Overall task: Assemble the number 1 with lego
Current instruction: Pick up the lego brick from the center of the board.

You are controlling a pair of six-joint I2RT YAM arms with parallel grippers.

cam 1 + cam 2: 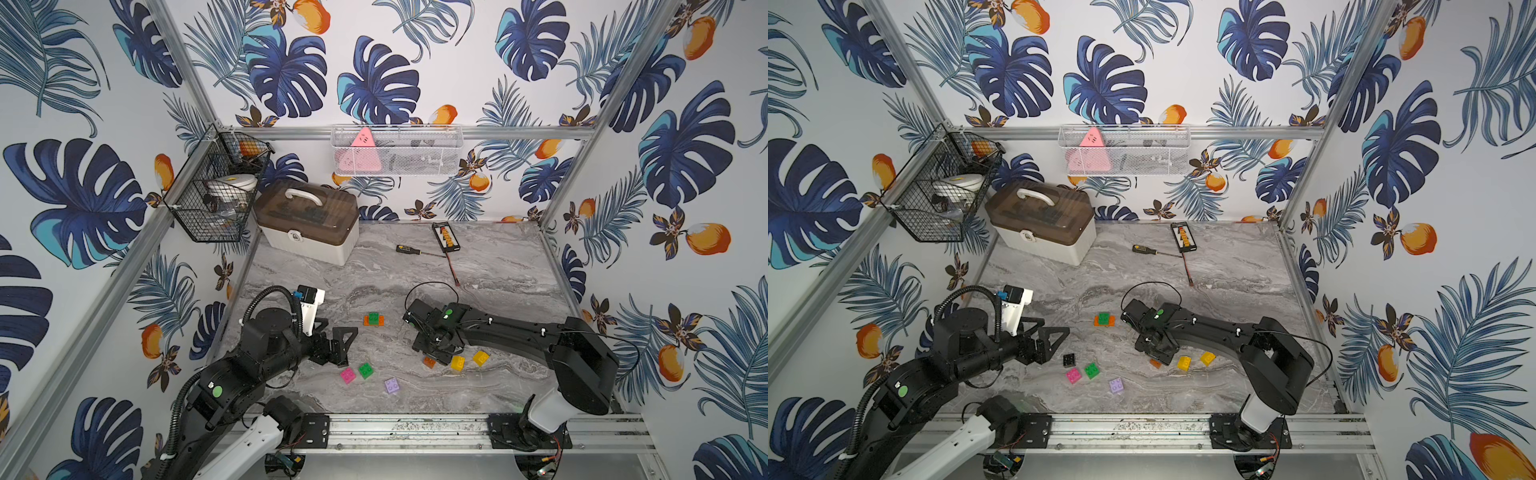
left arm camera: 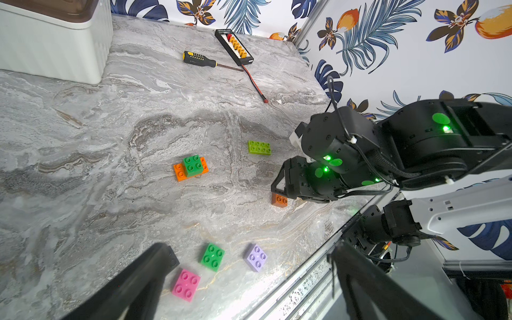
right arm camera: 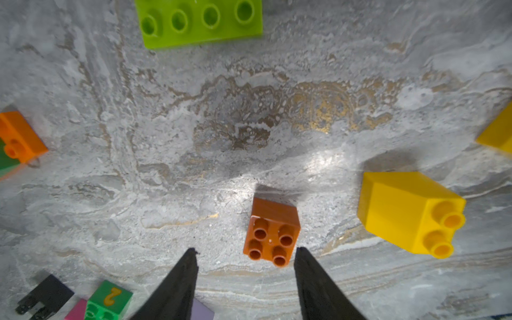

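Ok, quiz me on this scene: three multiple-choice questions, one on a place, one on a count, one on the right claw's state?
1. What sits on the long orange brick? A. a green square brick B. a red ball C. nothing
2. How many yellow bricks lie on the table? A. one B. two C. five
3. How do the jaws of the right gripper stand? A. apart, the brown brick lying at their tips B. shut tight on nothing C. lifting a brick
1 A: green is stacked on orange. 2 B: two lie beside the right gripper. 3 A: its wrist view shows a gap between the jaws.
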